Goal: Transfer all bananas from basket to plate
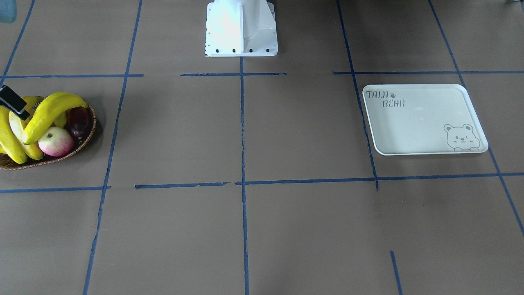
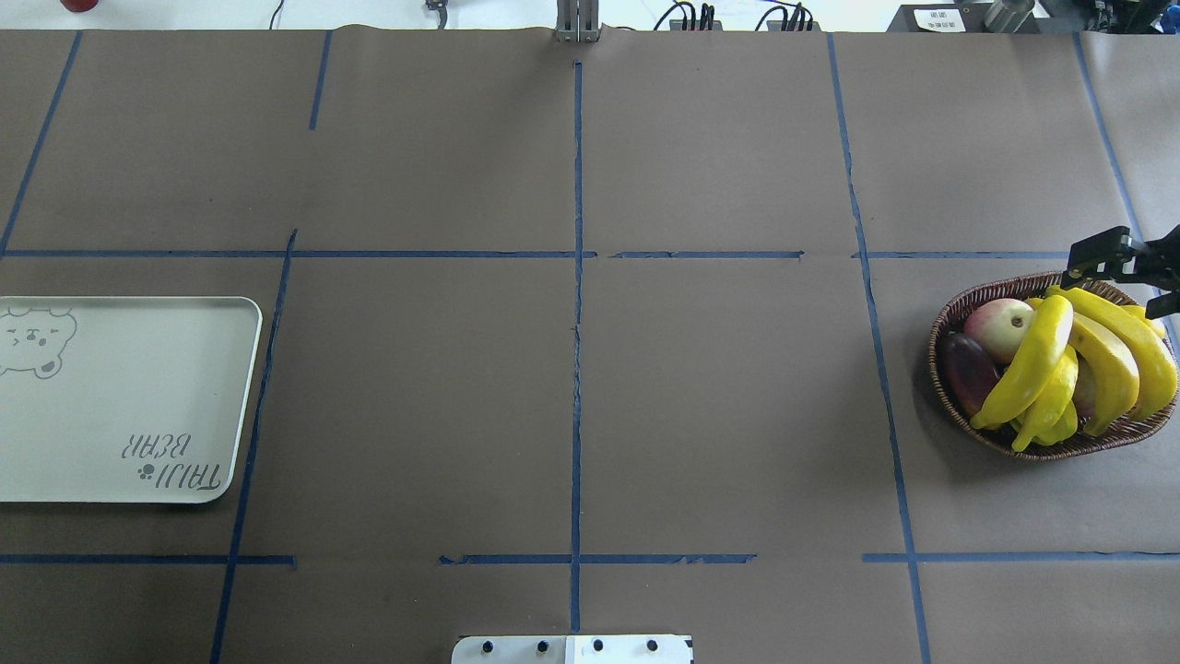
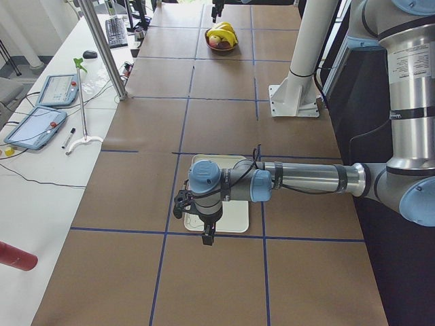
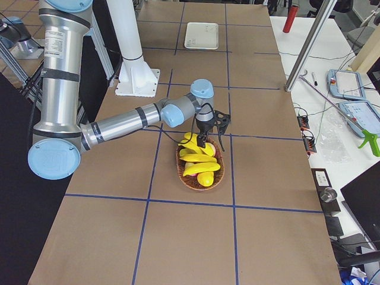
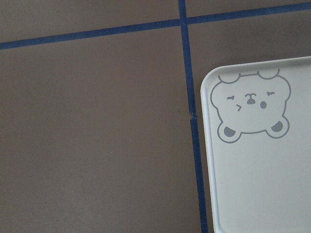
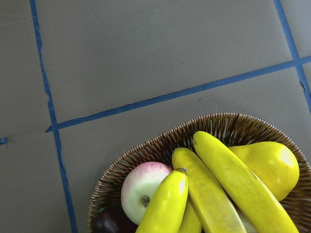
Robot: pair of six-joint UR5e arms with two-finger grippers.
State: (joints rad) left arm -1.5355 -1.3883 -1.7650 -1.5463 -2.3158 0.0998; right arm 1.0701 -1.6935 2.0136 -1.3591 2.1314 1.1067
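Across the whole frame you've got the brown paper-covered table [image 1: 286, 229] with a blue tape grid, and the white robot pedestal [image 1: 241, 28] at the top centre of the front-facing view.

Both arms are stretched out. The silver-and-blue left arm [image 3: 306, 178] fills the middle of the left side view, and the left gripper [image 3: 206, 227] hangs over the near edge of the flat rectangular cream-white plate with the bear drawing [image 1: 421, 119]. Honestly can't tell if that one's spread or closed, since its own camera only shows the plate's bear corner and some tape. Nothing's on the plate.

The right arm [image 4: 119, 124] reaches out to the shallow oval brown wicker basket [image 6: 228, 125], which sits at the far right edge of the overhead view, well apart from the plate at the far left edge. The right gripper [image 2: 1113, 294] sits over the basket's upper rim with its jaws spread, not gripping anything.

All of the long curved bright-yellow bananas [image 2: 1032, 360] are in the basket, piled over the other fruit. Tucked in beside them are a pink-and-cream round apple [image 2: 998, 327], a dark purple glossy fruit [image 2: 968, 369] and a smooth yellow pear [image 6: 269, 162].
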